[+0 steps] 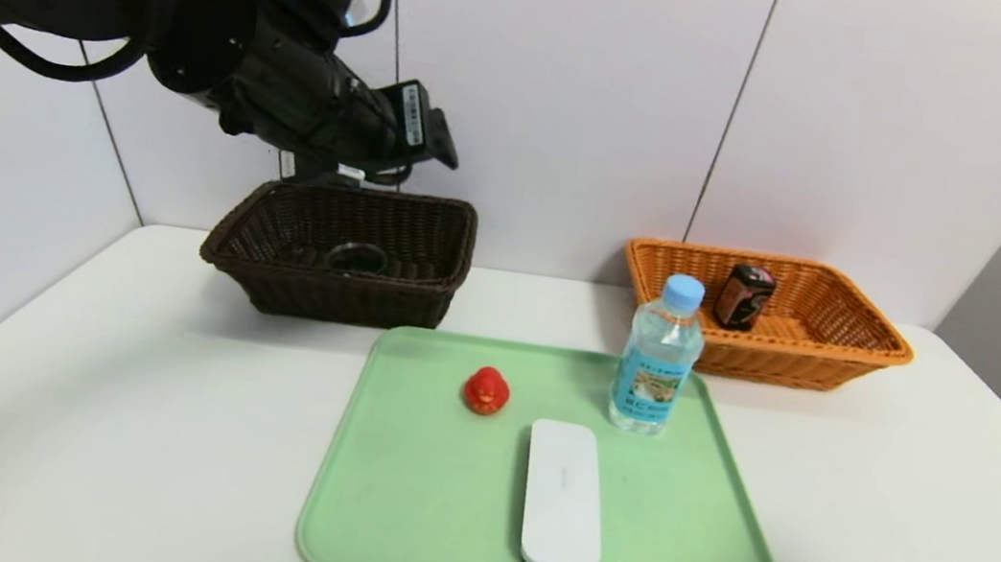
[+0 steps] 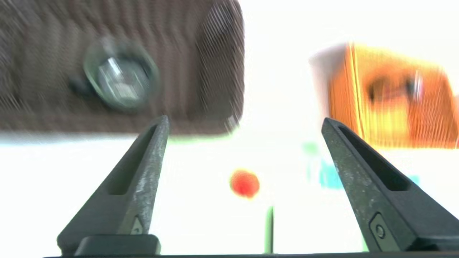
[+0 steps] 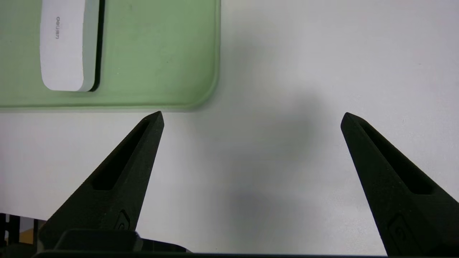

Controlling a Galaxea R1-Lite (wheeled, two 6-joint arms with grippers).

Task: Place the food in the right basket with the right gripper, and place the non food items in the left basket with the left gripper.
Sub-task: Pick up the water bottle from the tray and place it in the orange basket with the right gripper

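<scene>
1. Red rubber duck (image 1: 486, 389) on the green tray (image 1: 394, 499) lies below and ahead of the left gripper (image 2: 244, 123), whose jaws are spread and empty.
2. That gripper hangs above the dark brown basket (image 1: 269, 275).
3. The right gripper (image 3: 251, 116), spread too, idles beside the tray's near right corner.

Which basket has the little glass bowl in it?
The dark brown basket holds the glass bowl. The orange basket holds a small black box instead.

Both pincers (image 2: 244, 122) (image 3: 251, 118) agape, empty
</scene>
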